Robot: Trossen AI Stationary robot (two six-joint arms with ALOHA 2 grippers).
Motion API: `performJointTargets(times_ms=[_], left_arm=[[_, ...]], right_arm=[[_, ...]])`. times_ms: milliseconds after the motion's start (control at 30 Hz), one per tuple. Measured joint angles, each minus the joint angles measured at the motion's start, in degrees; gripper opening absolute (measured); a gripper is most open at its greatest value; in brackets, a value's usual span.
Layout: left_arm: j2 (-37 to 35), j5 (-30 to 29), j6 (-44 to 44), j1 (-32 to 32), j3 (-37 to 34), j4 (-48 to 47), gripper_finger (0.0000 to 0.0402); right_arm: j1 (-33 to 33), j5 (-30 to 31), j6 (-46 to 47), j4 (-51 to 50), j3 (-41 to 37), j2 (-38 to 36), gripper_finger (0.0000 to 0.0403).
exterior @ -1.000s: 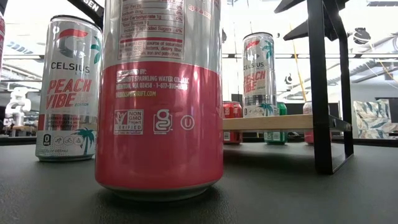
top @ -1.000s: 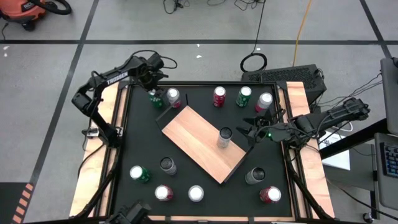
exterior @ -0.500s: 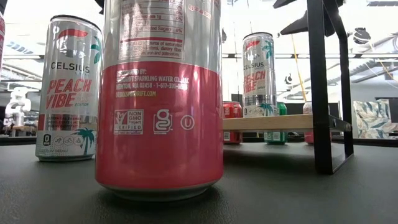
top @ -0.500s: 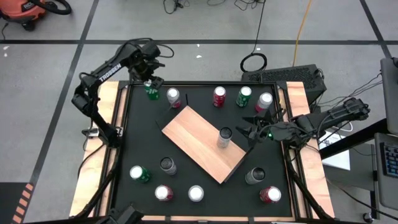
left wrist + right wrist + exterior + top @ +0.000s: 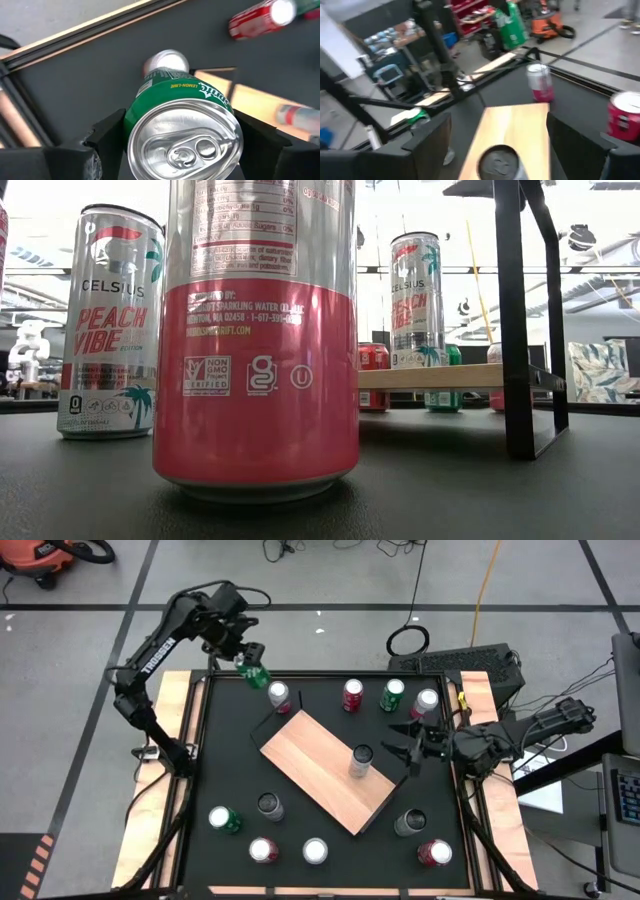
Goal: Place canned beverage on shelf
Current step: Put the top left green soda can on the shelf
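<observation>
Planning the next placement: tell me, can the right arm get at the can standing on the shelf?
Probably yes. The right claw hangs open beside the shelf, facing the can, with nothing between them in the high view.

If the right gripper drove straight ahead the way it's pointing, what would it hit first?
Most likely the grey-topped can standing on the shelf, dead centre just ahead of the open right gripper. The pink can stands farther on, beyond the board.
</observation>
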Motion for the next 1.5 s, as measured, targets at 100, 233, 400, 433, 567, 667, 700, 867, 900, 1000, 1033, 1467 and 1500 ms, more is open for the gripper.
performJointTargets(times_ms=[100,233,400,433,567,667,700,867,900,1000,1033,1467,1500], left_arm=[[0.1,0.0,-3.0,-2.4,2.7,0.0,0.0287],[0.1,0.0,-7.4,-6.0,4.8,-0.1,0.0287],[0.1,0.0,-11.3,-10.5,7.6,-0.1,0.0287],[0.1,-0.1,-11.5,-11.2,8.2,0.0,0.0287],[0.1,-0.3,-12.6,-13.5,10.2,0.4,0.0287],[0.1,-0.3,-12.9,-14.7,11.3,1.7,0.0287],[0.1,-0.1,-12.9,-14.9,11.6,2.4,0.0287],[0.1,2.2,-12.5,-16.2,12.2,6.8,0.0287],[0.1,2.8,-12.4,-16.6,12.2,7.8,0.0287],[0.1,3.9,-11.3,-17.7,12.2,10.5,0.0287],[0.1,4.1,-11.2,-18.1,12.2,11.3,0.0287],[0.1,4.2,-5.3,-23.5,12.2,15.0,0.0287],[0.1,4.2,-5.1,-23.9,12.2,15.0,0.0287]], right_arm=[[0.0,-1.3,-0.1,-0.1,0.0,-0.2,0.0302],[0.0,-1.3,-2.8,-0.3,0.0,-0.2,0.0302],[0.0,-1.3,-7.4,-0.2,0.0,-0.2,0.0302],[0.0,-1.3,-7.5,-0.2,0.0,-0.2,0.0302],[0.0,-1.2,-6.9,0.0,0.0,-0.2,0.0302],[0.0,-1.2,-7.4,2.4,0.0,-0.2,0.0302],[0.0,-1.1,-8.3,3.8,0.0,-0.2,0.0302],[0.0,2.0,-14.5,7.4,1.9,1.2,0.0302],[-0.1,3.0,-15.6,7.4,2.9,1.9,0.0302],[-0.8,5.2,-18.0,7.2,6.8,4.4,0.0302],[-1.1,5.3,-18.5,7.1,8.2,5.5,0.0302],[-2.3,5.3,-19.0,-11.6,31.3,22.4,0.0302],[-2.3,5.6,-19.0,-11.9,32.7,23.6,0.0302]])
